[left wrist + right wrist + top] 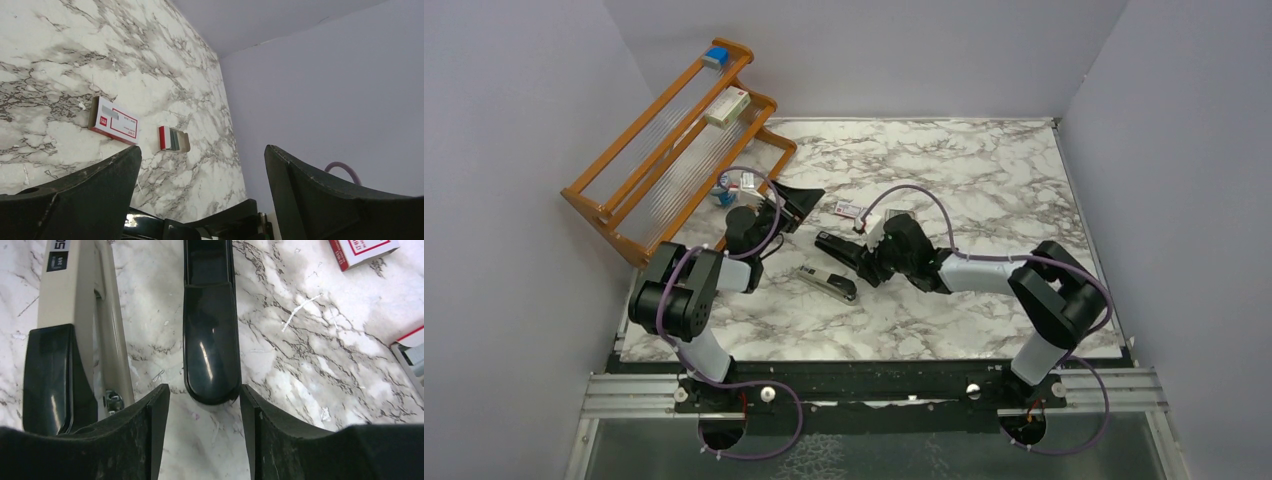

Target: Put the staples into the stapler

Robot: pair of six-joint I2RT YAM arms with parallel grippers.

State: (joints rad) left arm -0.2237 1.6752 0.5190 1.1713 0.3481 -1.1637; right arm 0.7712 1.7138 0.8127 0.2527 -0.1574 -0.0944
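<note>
Reaching leftward across the marble table [984,180] with the right arm, forearm low and near level, elbow raised by the right edge. Set the right gripper [202,390] over the rounded end of the stapler [210,325], jaws parted and straddling it. Left marble visible between the stapler and one finger; lay close alongside with the other, contact not discernible. Held the left arm folded near the wooden rack [664,150], with the left gripper [202,149] above the table, jaws spread wide, gripping nothing.

Stapler: slim, glossy black, flat at mid-table, beside a matte light-grey stapler-like tool [75,305].

Staples [175,139]: thin grey strips in an open tray, on the marble near a red-and-white packet [112,120], not touching it.

Fingers [150,440]: black, scuffed, wedge-shaped.
</note>
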